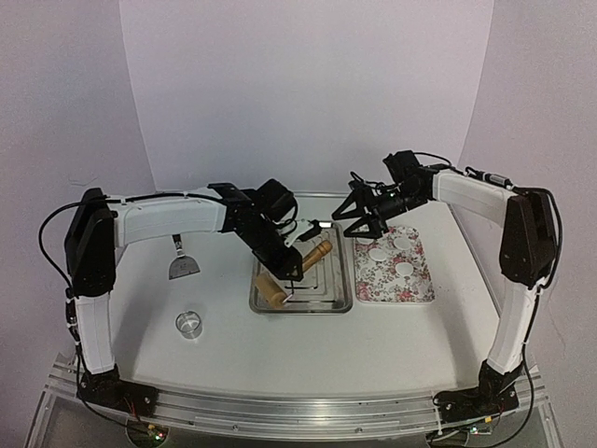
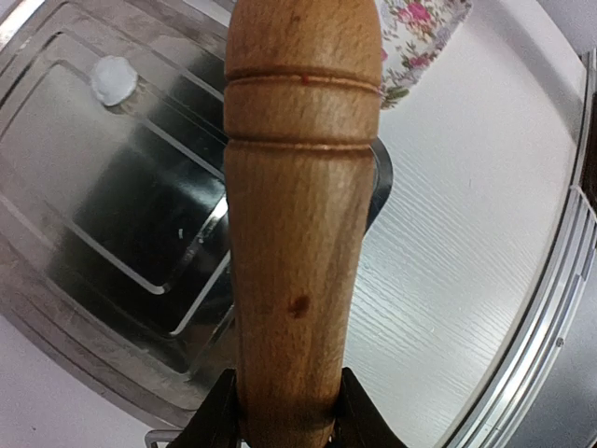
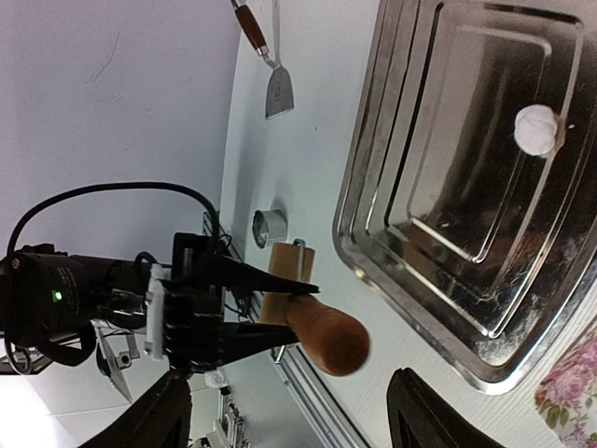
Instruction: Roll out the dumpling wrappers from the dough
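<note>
Overhead view of a white worktop (image 1: 280,364) with a robot arm on each side. At centre sits a steel tray (image 1: 317,308). Just to its right a floral tray (image 1: 415,289) carries three dumpling wrappers (image 1: 381,252), flat white discs lying apart from one another.

The left end effector (image 1: 284,261) is clamped on a wooden rolling pin (image 1: 317,252), held slanted over the steel tray. One small white piece of dough (image 2: 114,81) lies in that tray; how flat it is cannot be told. The right end effector (image 1: 366,219) hovers by the floral tray's upper left corner, fingers spread wide and holding nothing.

Three wrappers look finished, and the last piece probably needs rolling.

The steel tray's raised rim limits the pin's travel, and the two end effectors are near each other. A clear ring cutter (image 1: 189,324) and a scraper (image 1: 182,266) sit at left, well apart from the trays. Open worktop lies across the lower centre.
</note>
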`<state>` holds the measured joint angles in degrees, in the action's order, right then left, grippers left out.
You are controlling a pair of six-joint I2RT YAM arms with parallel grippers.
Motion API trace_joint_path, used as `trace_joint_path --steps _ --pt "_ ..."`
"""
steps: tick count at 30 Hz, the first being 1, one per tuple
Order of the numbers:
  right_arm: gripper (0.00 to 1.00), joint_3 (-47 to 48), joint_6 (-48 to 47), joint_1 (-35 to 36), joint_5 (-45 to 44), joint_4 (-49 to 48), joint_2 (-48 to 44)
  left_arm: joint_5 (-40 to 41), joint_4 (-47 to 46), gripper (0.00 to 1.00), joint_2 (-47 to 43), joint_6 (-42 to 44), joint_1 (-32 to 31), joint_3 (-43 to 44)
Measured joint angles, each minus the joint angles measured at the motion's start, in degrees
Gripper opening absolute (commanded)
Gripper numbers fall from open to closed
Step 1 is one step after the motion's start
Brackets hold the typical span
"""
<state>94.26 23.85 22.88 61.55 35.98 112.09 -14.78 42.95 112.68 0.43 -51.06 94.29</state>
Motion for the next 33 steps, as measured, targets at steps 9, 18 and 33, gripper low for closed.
trace_joint_path --steps 9,18,33 --pt "0.61 -5.1 -1.8 1.9 4.0 4.7 0.0 -0.8 2.9 0.00 3.0 1.3 -2.5 2.6" --pt "0.62 -6.3 -3.1 2.3 3.7 6.9 0.0 -1.4 -0.1 0.00 2.0 1.0 -2.5 -0.1" --pt "0.50 -6.3 -6.4 3.6 5.1 9.4 3.6 1.5 -0.3 0.00 -0.4 1.7 -6.5 0.5"
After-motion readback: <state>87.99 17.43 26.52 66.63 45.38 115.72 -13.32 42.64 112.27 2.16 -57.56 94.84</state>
